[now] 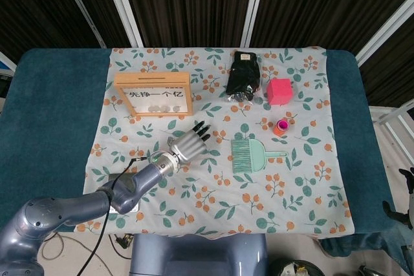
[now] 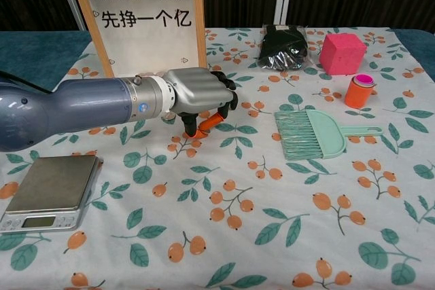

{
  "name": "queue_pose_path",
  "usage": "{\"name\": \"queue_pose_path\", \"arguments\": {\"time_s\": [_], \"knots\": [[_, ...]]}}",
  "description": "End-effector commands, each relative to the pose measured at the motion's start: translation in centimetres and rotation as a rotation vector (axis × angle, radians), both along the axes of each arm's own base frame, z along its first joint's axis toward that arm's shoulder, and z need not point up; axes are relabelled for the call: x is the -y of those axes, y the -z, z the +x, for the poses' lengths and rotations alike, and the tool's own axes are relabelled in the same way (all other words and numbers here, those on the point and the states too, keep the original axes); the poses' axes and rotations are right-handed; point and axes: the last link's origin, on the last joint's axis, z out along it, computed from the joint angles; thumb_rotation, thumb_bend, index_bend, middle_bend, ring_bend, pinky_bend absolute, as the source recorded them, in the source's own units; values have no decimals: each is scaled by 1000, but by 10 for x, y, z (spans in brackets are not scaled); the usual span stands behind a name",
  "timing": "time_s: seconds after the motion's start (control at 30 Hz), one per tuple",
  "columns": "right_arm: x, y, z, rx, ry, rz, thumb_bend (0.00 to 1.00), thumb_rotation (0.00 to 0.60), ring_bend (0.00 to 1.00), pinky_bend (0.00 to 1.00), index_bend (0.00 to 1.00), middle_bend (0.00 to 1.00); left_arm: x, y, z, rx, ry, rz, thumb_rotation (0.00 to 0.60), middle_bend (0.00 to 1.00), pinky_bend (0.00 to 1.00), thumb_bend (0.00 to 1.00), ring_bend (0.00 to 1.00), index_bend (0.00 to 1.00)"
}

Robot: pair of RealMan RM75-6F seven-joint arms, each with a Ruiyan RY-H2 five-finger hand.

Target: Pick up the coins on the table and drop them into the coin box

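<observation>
The wooden-framed coin box (image 1: pixel 153 95) with a clear front stands left of centre on the bench, some round coins showing inside. Just in front, the left robot hand (image 2: pixel 197 94) curls, orange-tipped fingers (image 2: pixel 212 121) pinched together; whether a coin is held, I cannot tell. Dropping remains.

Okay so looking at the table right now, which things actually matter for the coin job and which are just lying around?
Part of the job:
coin box, the wooden frame at the back left
left hand, fingers curled down over the cloth; whether it holds a coin cannot be told

Just lying about:
scale
green brush
pink cube
orange and pink cup
black pouch
</observation>
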Motion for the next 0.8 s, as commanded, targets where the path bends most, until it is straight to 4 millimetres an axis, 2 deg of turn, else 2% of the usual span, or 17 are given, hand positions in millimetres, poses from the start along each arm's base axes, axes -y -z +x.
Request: {"name": "queue_pose_path", "arguments": {"time_s": [0.03,0.43,0.8], "knots": [[0,0,0,0,1,1,395,600,23,0,164,63,0,0,0,-1,-1,-1,600,198,0,206,0,763],[0,0,0,2,5,5,395,600,24,0,168,64,-5,-6,1,26,-16,25,600,196,0,354,0,767],[0,1,0,12,14,11,393,600,25,0,172,64,-12,-40,16,130,0,62,600,202,0,404,0,768]]}}
